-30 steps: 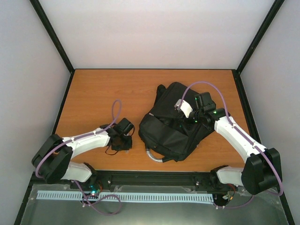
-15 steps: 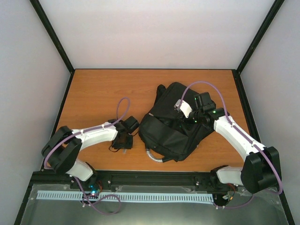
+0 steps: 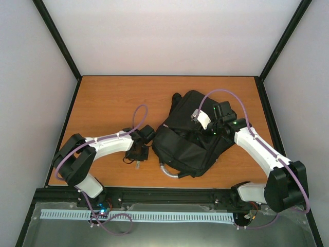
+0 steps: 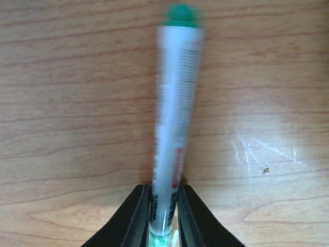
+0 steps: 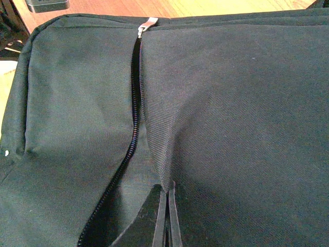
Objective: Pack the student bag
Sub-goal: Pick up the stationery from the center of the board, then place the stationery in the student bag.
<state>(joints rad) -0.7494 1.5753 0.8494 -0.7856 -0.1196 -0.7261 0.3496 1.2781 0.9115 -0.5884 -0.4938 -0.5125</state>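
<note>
1. The left gripper clamps a white, green-capped marker over the wooden table.
2. The right gripper pinches the large black fabric backpack, which lies right of centre on the table.

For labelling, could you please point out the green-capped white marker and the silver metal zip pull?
Green-capped white marker (image 4: 172, 118): left wrist view, mid-barrel.
Silver metal zip pull (image 5: 148, 24): right wrist view, its tab.
</note>
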